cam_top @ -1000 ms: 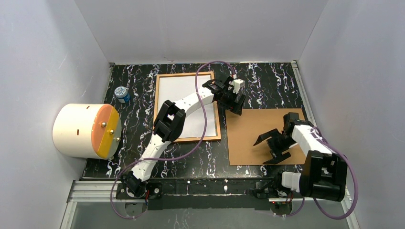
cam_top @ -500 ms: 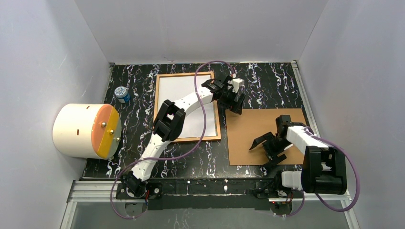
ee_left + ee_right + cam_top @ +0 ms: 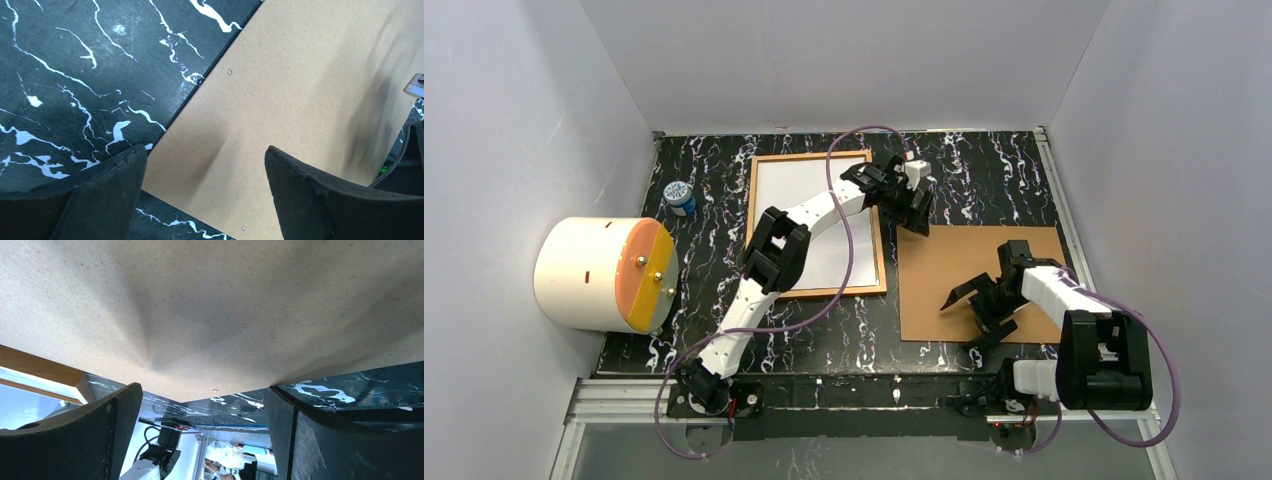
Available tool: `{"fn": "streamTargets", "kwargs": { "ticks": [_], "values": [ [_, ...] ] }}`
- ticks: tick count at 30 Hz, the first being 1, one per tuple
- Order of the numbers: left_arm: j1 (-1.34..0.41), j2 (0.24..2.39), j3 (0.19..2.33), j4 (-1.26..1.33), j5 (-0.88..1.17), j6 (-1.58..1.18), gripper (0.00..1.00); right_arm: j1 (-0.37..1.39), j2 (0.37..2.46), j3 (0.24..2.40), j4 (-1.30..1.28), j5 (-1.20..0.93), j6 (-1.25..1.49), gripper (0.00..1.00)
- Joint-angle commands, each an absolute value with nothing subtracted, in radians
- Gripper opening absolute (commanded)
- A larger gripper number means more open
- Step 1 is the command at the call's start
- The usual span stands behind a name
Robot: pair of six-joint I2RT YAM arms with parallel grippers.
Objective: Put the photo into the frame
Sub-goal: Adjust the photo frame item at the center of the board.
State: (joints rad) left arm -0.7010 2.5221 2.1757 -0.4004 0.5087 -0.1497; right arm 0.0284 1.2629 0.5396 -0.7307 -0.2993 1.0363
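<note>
The frame (image 3: 882, 250) lies flat at the back middle of the black marble table. A white sheet (image 3: 799, 195) fills it, which looks like the photo lying white back up. My left gripper (image 3: 916, 218) hangs open just right of the frame's right rail. In its wrist view the left gripper (image 3: 205, 165) is above a corner of the brown backing board (image 3: 300, 100), holding nothing. My right gripper (image 3: 965, 316) is open low over the board (image 3: 944, 270). Its wrist view shows the right gripper (image 3: 202, 405) empty, the board (image 3: 215, 305) close, and a frame corner (image 3: 45, 370).
A white drum with an orange face (image 3: 604, 275) lies on its side at the left table edge. A small blue-and-white jar (image 3: 680, 197) stands behind it. White walls enclose the table on three sides.
My right gripper has moved slightly left and a little lower over the backing board, still open. My left gripper has barely moved.
</note>
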Motion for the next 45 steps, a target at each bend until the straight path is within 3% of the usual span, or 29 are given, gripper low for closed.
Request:
{"fn": "streamTargets", "kwargs": {
  "ticks": [1, 12, 21, 35, 45],
  "values": [
    [-0.692, 2.553, 2.094, -0.464, 0.525, -0.141, 0.84, 0.031, 1.322, 0.589, -0.467, -0.200, 0.957, 0.99],
    [-0.606, 2.451, 1.969, -0.492, 0.391, -0.117, 0.74, 0.031, 1.549, 0.786, -0.357, -0.198, 0.792, 0.98],
    [-0.600, 2.362, 1.844, -0.495, 0.376, -0.131, 0.67, 0.031, 1.609, 0.915, -0.405, -0.073, 0.706, 0.94],
    [-0.617, 2.157, 1.544, -0.431, 0.402, -0.280, 0.58, -0.051, 1.628, 0.891, -0.404, -0.008, 0.755, 0.92],
    [-0.629, 2.059, 1.504, -0.374, 0.440, -0.480, 0.57, -0.061, 1.584, 0.787, -0.367, -0.249, 0.817, 0.91]
  ]
}}
